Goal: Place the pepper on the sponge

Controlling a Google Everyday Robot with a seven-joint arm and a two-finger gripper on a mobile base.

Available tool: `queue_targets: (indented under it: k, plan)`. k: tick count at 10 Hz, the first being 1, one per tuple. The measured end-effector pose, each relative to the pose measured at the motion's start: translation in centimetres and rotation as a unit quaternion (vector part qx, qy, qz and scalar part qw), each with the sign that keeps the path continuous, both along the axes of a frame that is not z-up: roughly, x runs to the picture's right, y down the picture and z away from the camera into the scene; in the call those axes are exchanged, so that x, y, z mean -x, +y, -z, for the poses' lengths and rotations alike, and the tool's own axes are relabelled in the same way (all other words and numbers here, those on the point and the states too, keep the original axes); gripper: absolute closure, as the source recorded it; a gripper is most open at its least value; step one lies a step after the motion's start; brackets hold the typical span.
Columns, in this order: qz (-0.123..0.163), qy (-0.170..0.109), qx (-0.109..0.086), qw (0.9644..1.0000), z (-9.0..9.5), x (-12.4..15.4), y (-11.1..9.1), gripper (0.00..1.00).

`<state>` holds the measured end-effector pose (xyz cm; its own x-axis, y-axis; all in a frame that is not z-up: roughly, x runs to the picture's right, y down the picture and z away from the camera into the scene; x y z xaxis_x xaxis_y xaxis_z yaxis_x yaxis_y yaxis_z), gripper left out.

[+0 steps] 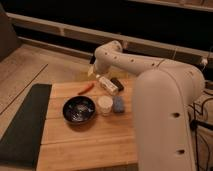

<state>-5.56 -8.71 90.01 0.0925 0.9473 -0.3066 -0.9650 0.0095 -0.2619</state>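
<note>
We see the pepper lying on the tabletop near the far edge, well apart from the sponge, which sits toward the right edge just beside a white jar. The hand hangs well above the table by the far edge. We cannot tell whether it is released or clenched, but the pepper is not in it. From the hand the pepper lies toward the left edge, its long axis slanting from near-left to far-right. We judge a pickup calls for a leftward reach, gripping across that slant.
</note>
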Motion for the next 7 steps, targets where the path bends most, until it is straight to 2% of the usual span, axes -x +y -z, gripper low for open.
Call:
queue_targets:
  k: [2, 4, 5, 6, 7]
  plan:
    - [0.024, -0.016, 0.009, 0.9995, -2.6, 2.9, -0.1, 0.35]
    - [0.054, -0.042, 0.024, 0.9974, -4.6, 7.1, 0.6, 0.35]
    - [0.068, -0.057, 0.041, 0.9952, -5.8, 9.1, 1.6, 0.35]
    - [0.072, -0.066, 0.056, 0.9937, -6.6, 10.0, 2.5, 0.35]
    - [0.069, -0.073, 0.08, 0.9917, -7.7, 10.5, 3.7, 0.35]
